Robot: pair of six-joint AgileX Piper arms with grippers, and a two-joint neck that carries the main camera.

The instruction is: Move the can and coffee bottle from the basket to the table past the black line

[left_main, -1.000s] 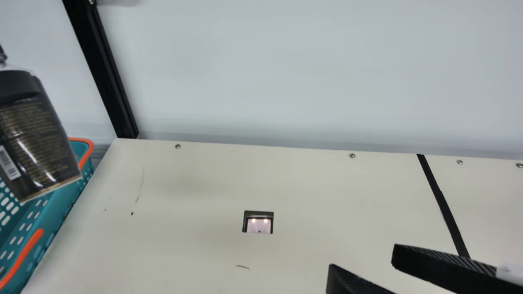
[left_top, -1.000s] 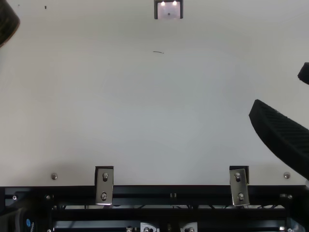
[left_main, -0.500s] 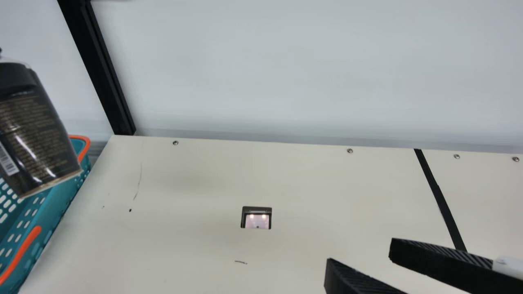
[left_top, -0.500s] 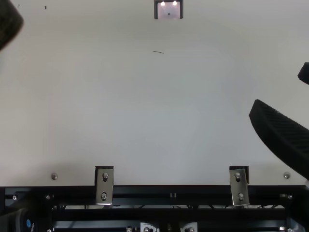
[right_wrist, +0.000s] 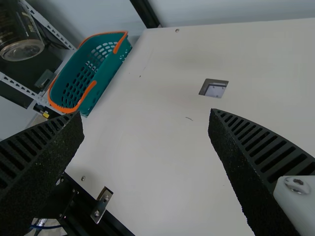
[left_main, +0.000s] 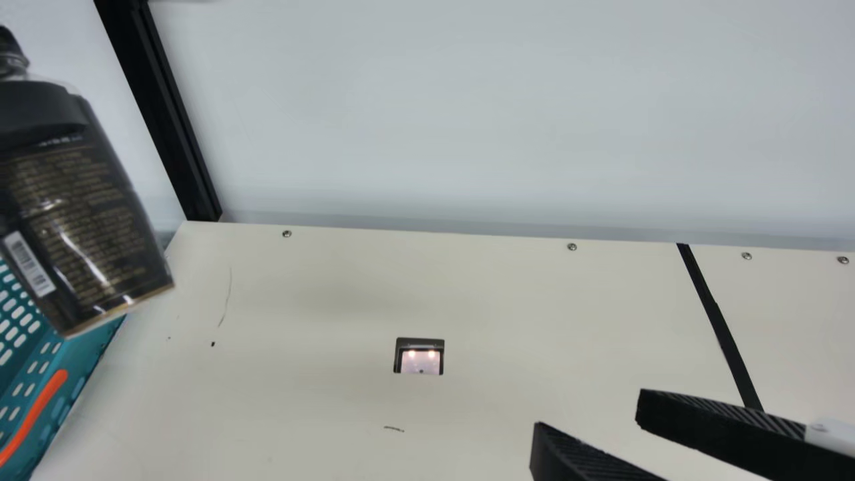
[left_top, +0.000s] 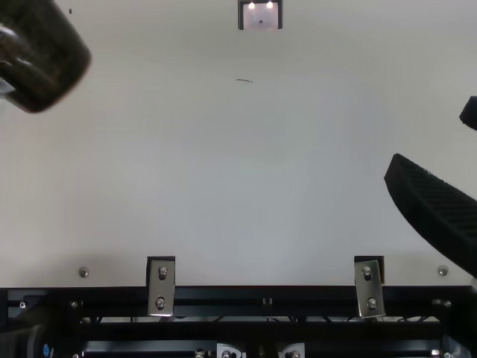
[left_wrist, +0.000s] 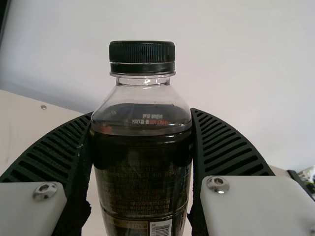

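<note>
Grasping the coffee bottle (left_main: 87,214) by its sides, our left gripper (left_wrist: 143,118) holds it tilted in the air at the main view's left, cap end up, where it partly covers the teal basket (left_main: 87,354). Next comes our cream table (left_main: 320,300) with its small dark-framed recess (left_main: 419,362). Farther right, our right gripper (left_main: 591,414) hangs with released jaws, spread well apart, and behind it we see the black line (left_main: 718,327).
</note>
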